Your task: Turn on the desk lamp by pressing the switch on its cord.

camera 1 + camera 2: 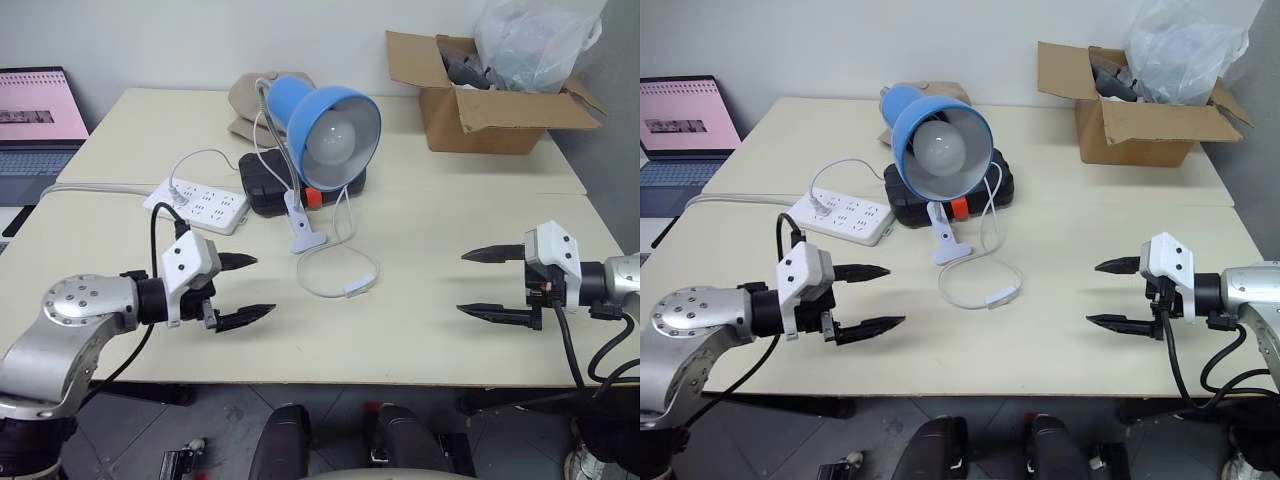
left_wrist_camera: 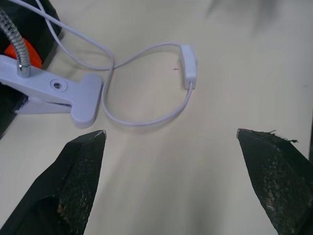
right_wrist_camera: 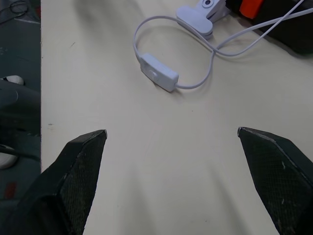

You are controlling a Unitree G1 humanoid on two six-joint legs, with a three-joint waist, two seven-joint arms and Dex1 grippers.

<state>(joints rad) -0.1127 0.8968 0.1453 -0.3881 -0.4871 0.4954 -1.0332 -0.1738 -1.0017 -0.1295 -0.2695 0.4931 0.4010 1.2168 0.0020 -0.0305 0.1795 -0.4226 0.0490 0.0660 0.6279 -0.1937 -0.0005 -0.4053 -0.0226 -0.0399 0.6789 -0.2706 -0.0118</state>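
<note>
Centrally on the pale bench [image 1: 420,330], a little above mid-frame in the head views, stands the desk lamp [image 1: 335,125]: its blue dome shade faces the camera with the round white bulb showing inside, and a silver gooseneck curves down from it to the white clip base [image 1: 303,232], which lies on the bench surface. From the clip the thin white cord [image 1: 318,285] runs out in a loose loop toward the lower middle of the frame, and the switch [image 1: 361,287] sits on that loop, flat on the bench, just right of and below the clip. The bulb looks unlit.

Behind the lamp lies a black case [image 1: 268,188] with an orange spot near its front edge. A white power strip [image 1: 198,205] sits left of the case, with a white plug in it. A laptop [image 1: 38,125] with a pink screen shows at the upper left edge, and an open cardboard box [image 1: 490,95] holding a clear plastic bag stands at the upper right.

Both pincers hang over the near part of the bench and hold nothing. The left pincer [image 1: 245,288] is at lower left, its black fingers spread wide and pointing right toward the cord loop. The right pincer [image 1: 485,283] is at mid right, fingers likewise wide apart and pointing left. The switch lies between the two, nearer the left one, well apart from both.
</note>
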